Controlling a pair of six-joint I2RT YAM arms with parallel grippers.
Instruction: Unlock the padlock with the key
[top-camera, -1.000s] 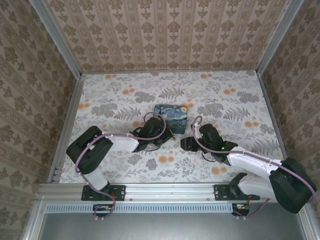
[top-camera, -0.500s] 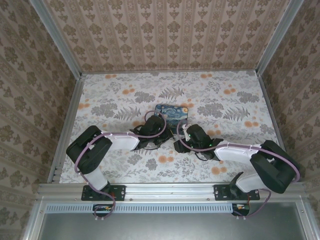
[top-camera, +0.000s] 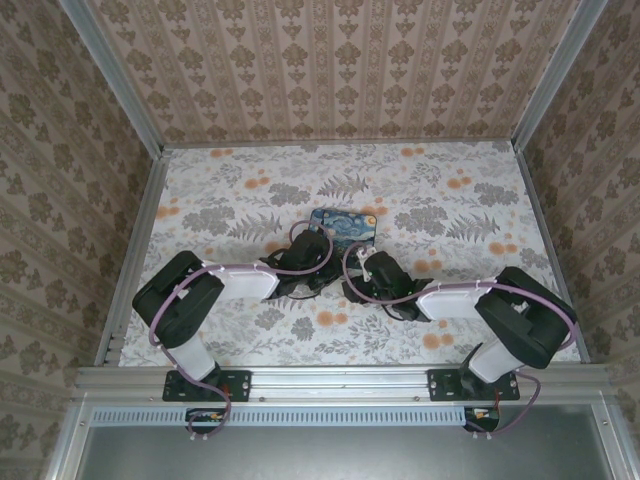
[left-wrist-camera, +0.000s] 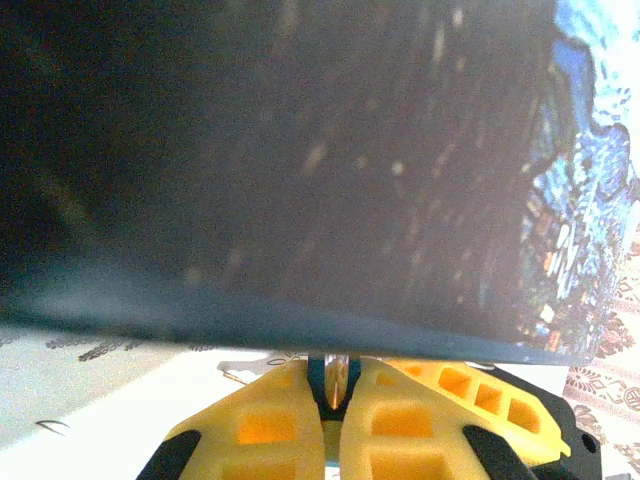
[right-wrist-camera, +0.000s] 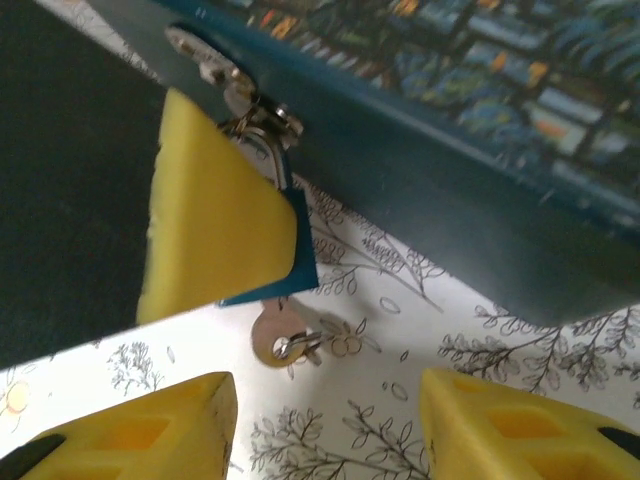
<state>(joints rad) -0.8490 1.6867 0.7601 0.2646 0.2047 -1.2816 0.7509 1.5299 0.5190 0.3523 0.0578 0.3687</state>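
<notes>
Swirl-painted box (top-camera: 345, 222) (blue), floral table (top-camera: 450, 200)

The table (top-camera: 450, 200), covered in grey-leaf and orange-flower print, carries a blue swirl-painted box (top-camera: 343, 223) near its centre.

Top view: I read even, diffuse light across the table (top-camera: 450, 200); soft shadows sit under the arms (top-camera: 240, 283), and focus is sharp. Left wrist view: the box (left-wrist-camera: 300, 150) face is dim, blurred, speckled, overexposed at right. Right wrist view: the key (right-wrist-camera: 268, 335) glints; the right gripper's fingers (right-wrist-camera: 500, 430) are soft.
</notes>
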